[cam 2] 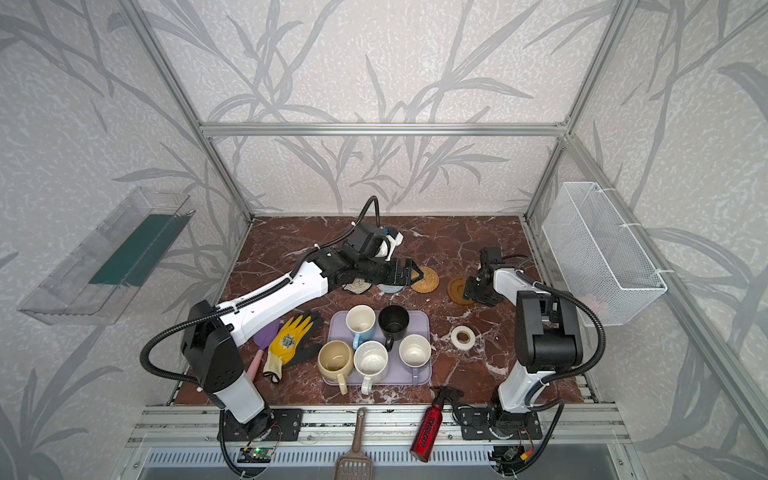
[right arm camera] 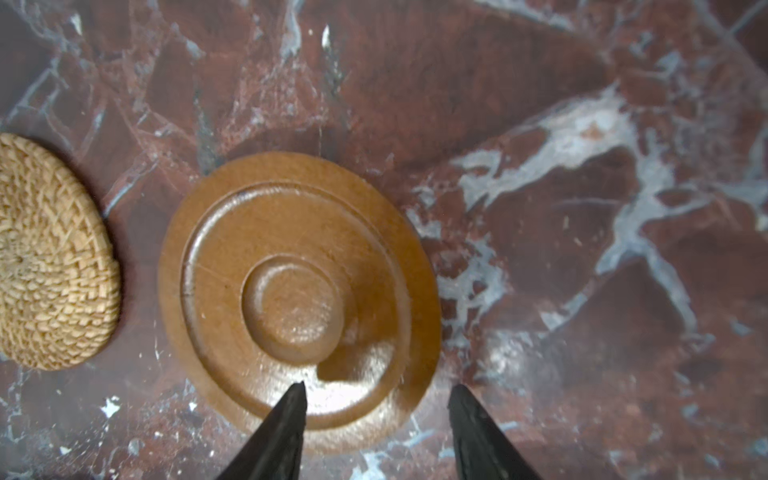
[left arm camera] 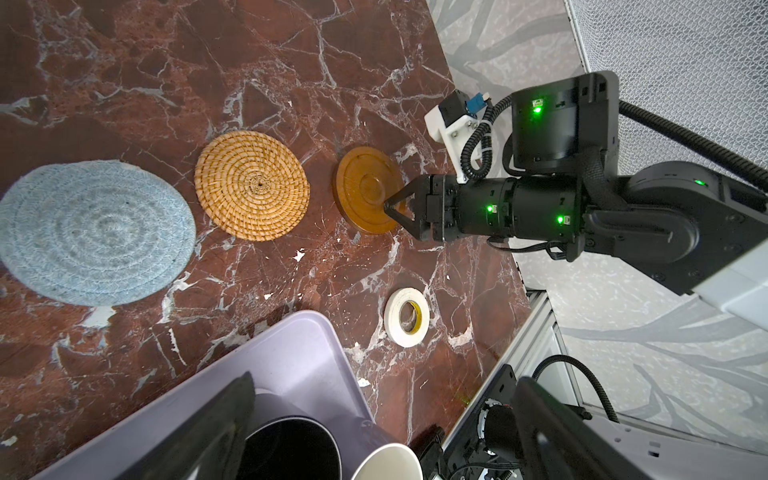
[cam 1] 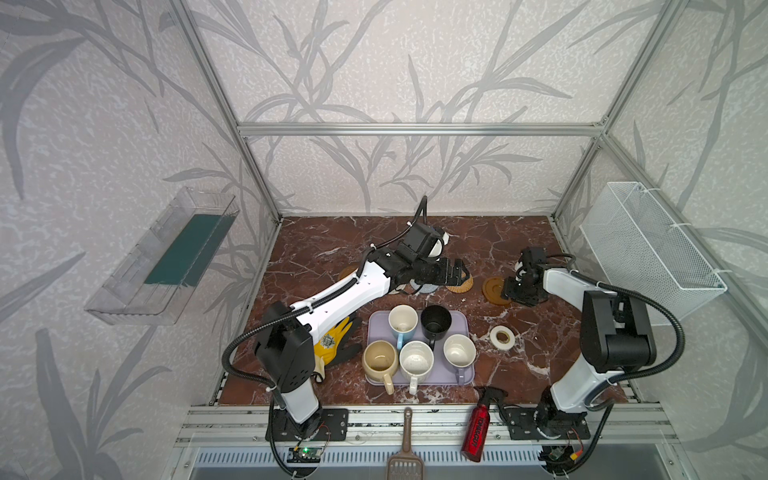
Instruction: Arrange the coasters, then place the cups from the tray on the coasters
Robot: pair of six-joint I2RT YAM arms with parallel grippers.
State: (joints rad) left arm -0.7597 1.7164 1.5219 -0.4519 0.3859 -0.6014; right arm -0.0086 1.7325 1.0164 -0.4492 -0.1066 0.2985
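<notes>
The right gripper [right arm camera: 378, 386] is straddling the edge of a smooth, amber-brown, round rimmed coaster [right arm camera: 291, 291] with its fingers apart: one tip is sitting over the disc, the other just outside it. A golden-tan rattan coaster [right arm camera: 50, 257] is lying beyond the inner finger. The left gripper [cam 1: 458, 270] is hovering with its fingers spread wide, near the lavender plastic tray [cam 1: 460, 323].

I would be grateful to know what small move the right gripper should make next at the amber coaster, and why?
Probably close the right gripper fully on the amber coaster: its jaws straddle the rim, one finger over the disc, one beyond it over the table, so nothing is gripped yet.
</notes>
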